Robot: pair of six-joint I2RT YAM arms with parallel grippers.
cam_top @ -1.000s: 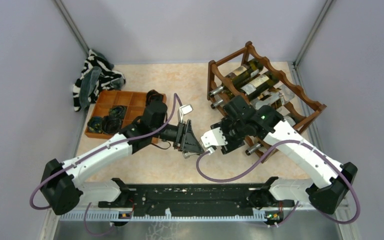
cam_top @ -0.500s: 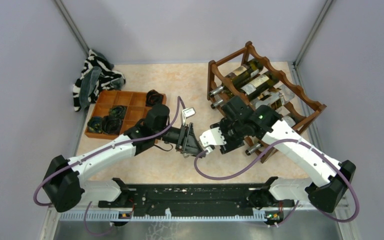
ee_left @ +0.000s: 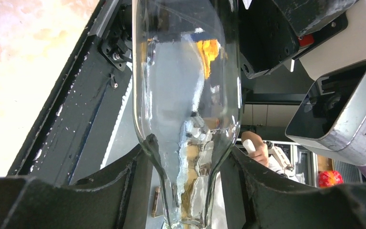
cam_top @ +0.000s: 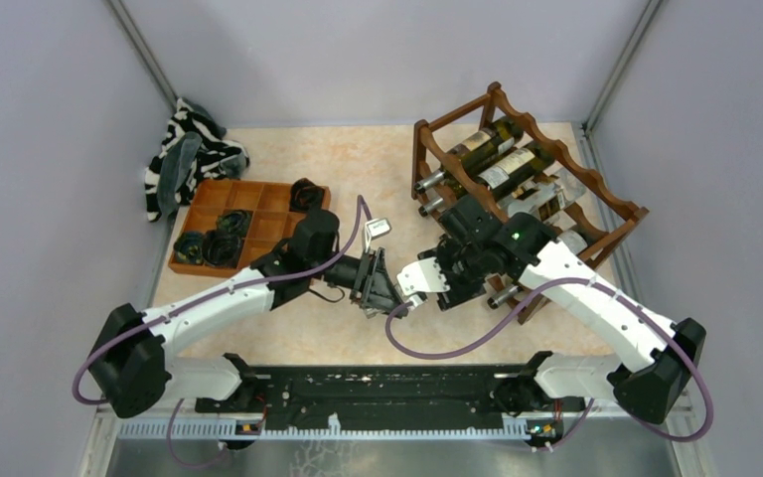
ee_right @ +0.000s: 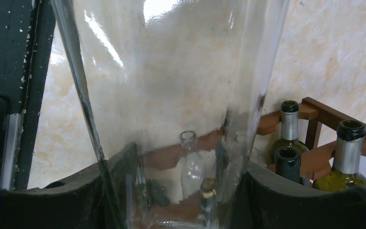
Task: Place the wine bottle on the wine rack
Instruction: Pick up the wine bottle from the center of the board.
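A clear glass wine bottle (ee_left: pixel 186 86) hangs in the air between my two grippers, in front of the rack. My left gripper (ee_left: pixel 187 148) is shut on its shoulder and neck, with a finger touching each side. My right gripper (ee_right: pixel 183 157) is shut around the bottle's wide body (ee_right: pixel 171 95). In the top view the left gripper (cam_top: pixel 385 288) and right gripper (cam_top: pixel 415 283) nearly meet, and the bottle is too clear to make out there. The dark reddish-brown wine rack (cam_top: pixel 616 204) stands at the back right; a corner of it shows in the right wrist view (ee_right: pixel 317 110).
The rack holds several bottles (cam_top: pixel 487 144), necks pointing toward me (ee_right: pixel 348 157). An orange-brown compartment tray (cam_top: pixel 250 197) with dark coiled items lies at the left. A black-and-white striped cloth (cam_top: pixel 187 149) sits behind it. Walls close in on both sides.
My left gripper has barely moved. The right gripper has stayed in place, so the gap between them is about the same.
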